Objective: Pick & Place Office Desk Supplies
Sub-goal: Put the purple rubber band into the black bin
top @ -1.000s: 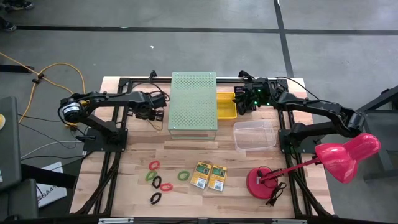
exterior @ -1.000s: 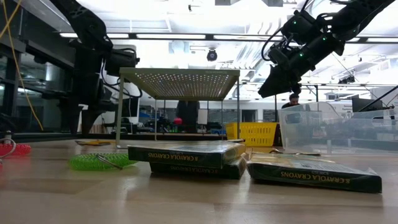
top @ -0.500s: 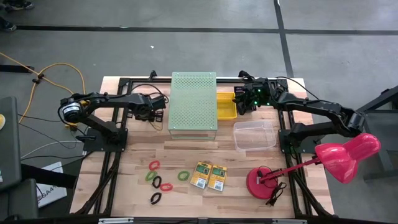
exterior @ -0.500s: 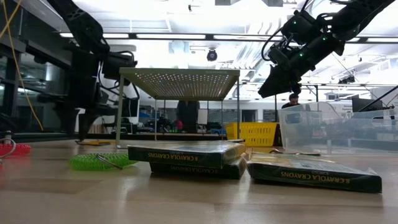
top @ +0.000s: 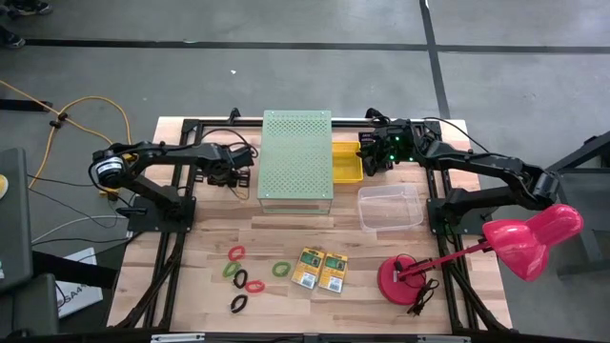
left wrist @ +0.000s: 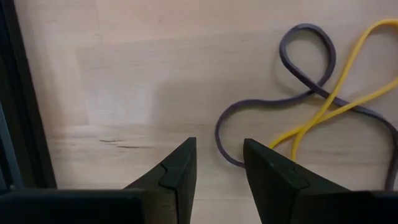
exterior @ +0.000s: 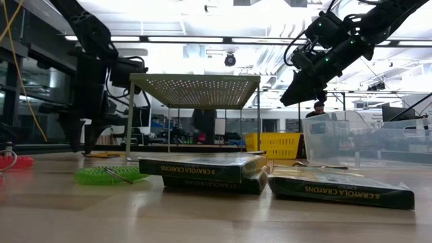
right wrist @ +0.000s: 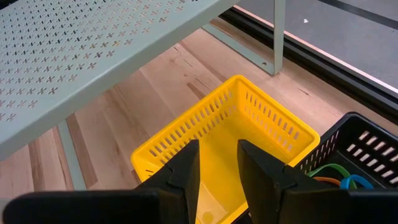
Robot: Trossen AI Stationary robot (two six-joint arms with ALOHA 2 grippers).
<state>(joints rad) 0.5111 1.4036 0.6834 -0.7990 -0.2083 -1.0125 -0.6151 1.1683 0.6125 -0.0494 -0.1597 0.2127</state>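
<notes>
Yellow-and-green crayon boxes [top: 319, 271], three, elastic coil loops [top: 244, 278], six, left pincer [left wrist: 219, 163] and right pincer [right wrist: 217, 163] both parted, empty

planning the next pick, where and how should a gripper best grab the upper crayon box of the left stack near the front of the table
Probably from straight above, jaws across the short width of the upper crayon box. It lies flat on another box, so only its thin long edges offer a hold. The right crayon box lies close alongside, so the jaw on that side has little room.

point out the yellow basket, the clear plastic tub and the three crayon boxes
yellow basket [top: 346, 162], high view, its floor.
clear plastic tub [top: 390, 207], high view, its floor.
crayon boxes [top: 320, 270], high view, seam where they meet.
</notes>
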